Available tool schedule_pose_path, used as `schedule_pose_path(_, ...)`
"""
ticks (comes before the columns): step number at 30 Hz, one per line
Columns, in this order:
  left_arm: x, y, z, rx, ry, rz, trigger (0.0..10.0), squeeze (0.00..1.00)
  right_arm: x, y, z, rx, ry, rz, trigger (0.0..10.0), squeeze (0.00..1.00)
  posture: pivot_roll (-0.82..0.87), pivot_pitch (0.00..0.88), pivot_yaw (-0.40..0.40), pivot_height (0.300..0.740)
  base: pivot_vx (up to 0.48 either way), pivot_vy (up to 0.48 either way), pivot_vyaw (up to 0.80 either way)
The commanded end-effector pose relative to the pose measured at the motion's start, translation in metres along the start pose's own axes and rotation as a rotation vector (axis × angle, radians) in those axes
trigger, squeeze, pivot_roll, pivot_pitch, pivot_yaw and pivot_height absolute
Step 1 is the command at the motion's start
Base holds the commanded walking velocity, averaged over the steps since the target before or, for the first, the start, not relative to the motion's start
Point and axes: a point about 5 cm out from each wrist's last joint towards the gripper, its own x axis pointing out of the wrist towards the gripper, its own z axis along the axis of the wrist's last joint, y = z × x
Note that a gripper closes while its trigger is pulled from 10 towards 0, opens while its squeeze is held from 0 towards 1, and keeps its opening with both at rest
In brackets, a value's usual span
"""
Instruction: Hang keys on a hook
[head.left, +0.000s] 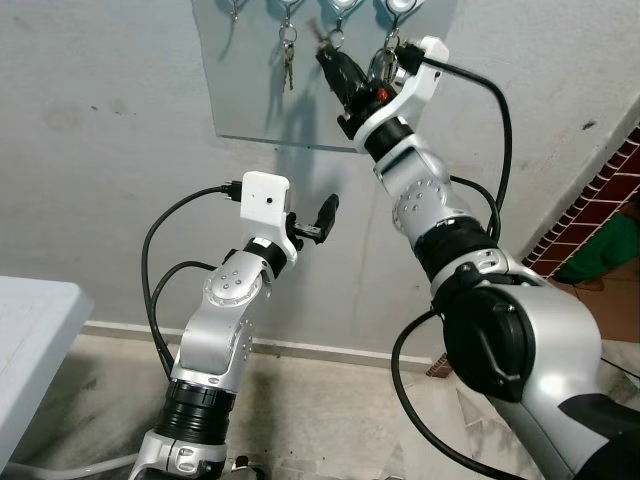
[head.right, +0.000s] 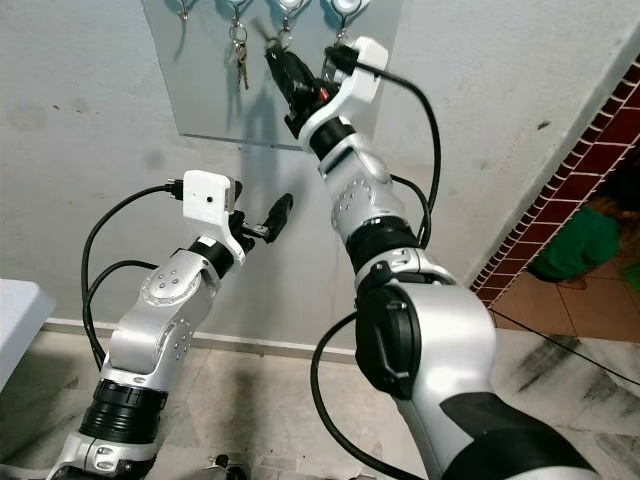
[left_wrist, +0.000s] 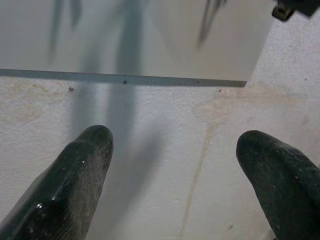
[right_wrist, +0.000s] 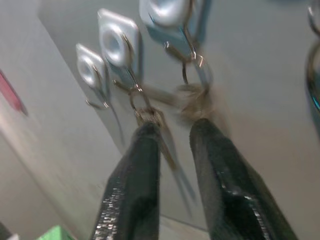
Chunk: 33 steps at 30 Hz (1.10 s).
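Two fingers of right gripper (right_wrist: 172, 127) apart near hooks (right_wrist: 187, 47); key ring (right_wrist: 200, 102) on hook, swinging.

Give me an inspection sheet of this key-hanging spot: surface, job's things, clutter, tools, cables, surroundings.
Surface: grey board fixed on a rough wall, a row of hooks along its top.
Job's things: two bunches of keys hang from hooks; another key ring sits at the right tool's fingertips, on a hook.
Clutter: nothing seen.
Tools: right tool raised to the hook row, fingers slightly apart; left tool open, held low, pointing at the wall.
Cables: black cables loop off both wrists.
Surroundings: white tabletop at left, brick edging and green cloth at right.
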Motion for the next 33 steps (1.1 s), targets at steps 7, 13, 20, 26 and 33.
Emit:
schedule_pose_path(7, -0.002, 0.003, -0.003, 0.028, 0.009, 0.018, 10.0, 0.00, -0.016, -0.015, -0.006, -0.219, 0.047, -0.024, 10.0, 1.00, -0.03, 0.132, -0.016, 0.732, 0.000, 0.000, 0.00)
schedule_pose_path(13, -0.006, 0.010, -0.017, 0.063, 0.025, 0.062, 10.0, 0.00, -0.063, -0.051, -0.029, -0.336, 0.048, -0.171, 10.0, 0.00, -0.02, 0.130, -0.018, 0.732, 0.000, 0.000, 0.00)
schedule_pose_path(20, -0.026, 0.028, -0.050, 0.053, 0.065, 0.084, 10.0, 0.00, -0.133, -0.092, -0.054, -0.321, 0.111, -0.346, 10.0, 0.00, -0.03, 0.128, -0.009, 0.732, 0.000, 0.000, 0.00)
schedule_pose_path(26, -0.034, 0.040, -0.071, 0.014, 0.089, 0.134, 10.0, 0.00, -0.172, -0.107, -0.063, -0.360, 0.145, -0.455, 10.0, 0.00, -0.04, 0.119, 0.003, 0.732, 0.000, 0.000, 0.00)
schedule_pose_path(33, -0.051, 0.052, -0.113, -0.010, 0.168, 0.194, 10.0, 0.00, -0.238, -0.121, -0.094, -0.371, 0.309, -0.637, 10.0, 0.00, -0.05, 0.097, 0.015, 0.732, 0.000, 0.000, 0.00)
